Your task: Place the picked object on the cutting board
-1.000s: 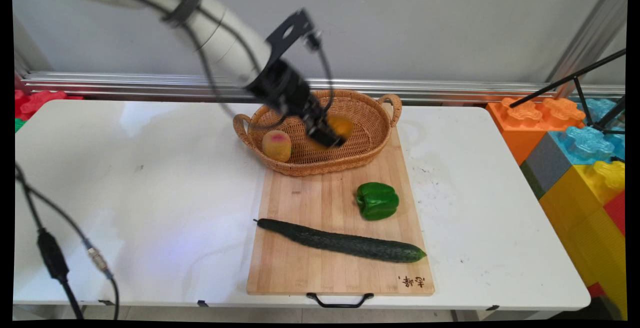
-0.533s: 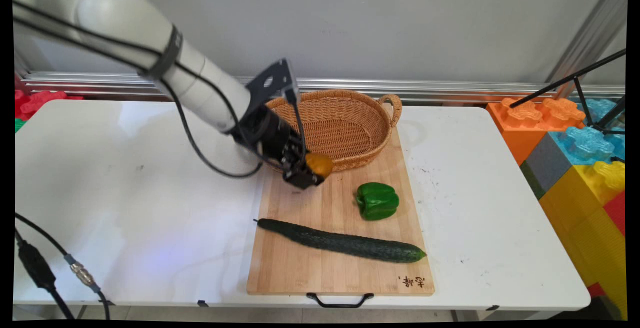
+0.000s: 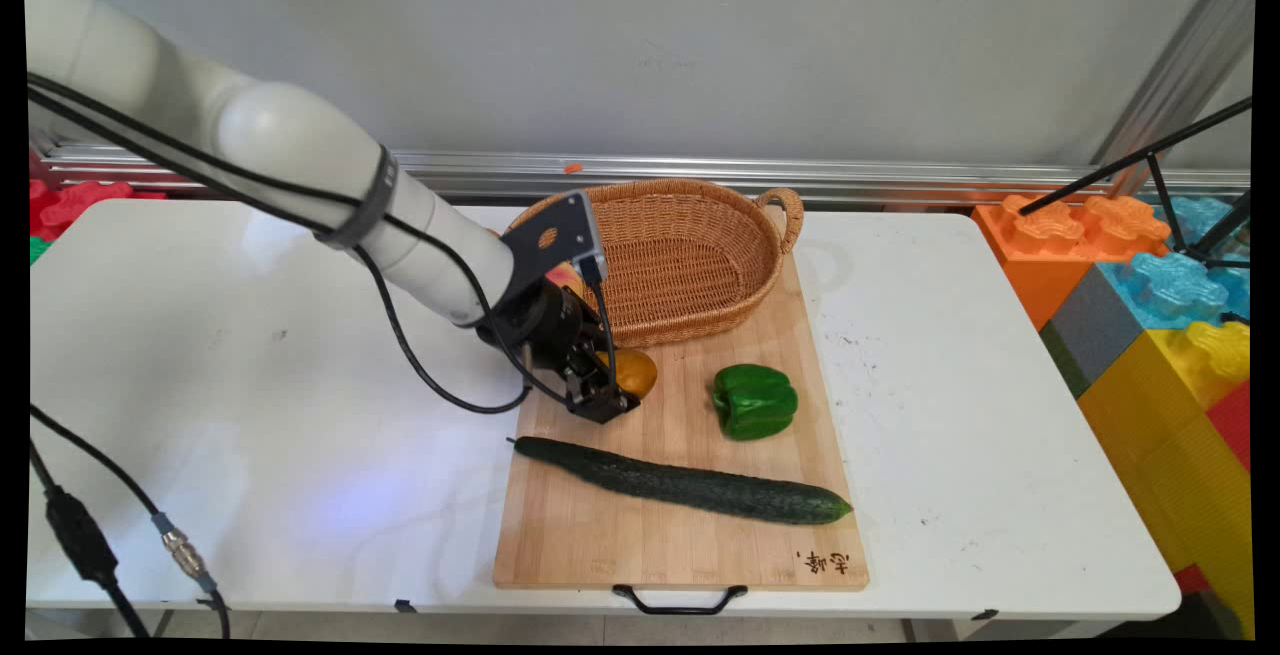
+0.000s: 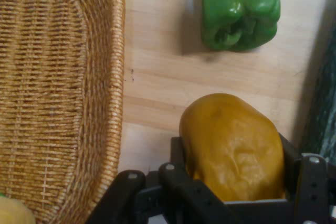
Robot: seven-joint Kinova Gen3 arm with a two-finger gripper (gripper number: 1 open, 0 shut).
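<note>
Since a second ago the gripper (image 3: 622,390), jaws clamped on the mango (image 3: 637,372), has carried it from the basket (image 3: 700,265) down to the cutting board (image 3: 680,535), near the pepper (image 3: 755,400).

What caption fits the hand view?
Gripper shut on orange fruit above cutting board, between basket and green pepper.

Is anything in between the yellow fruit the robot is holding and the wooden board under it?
Nothing visible is. The gripper holds the yellow fruit low over a bare patch of the cutting board. The green pepper, cucumber and basket all sit off to the sides.
</note>
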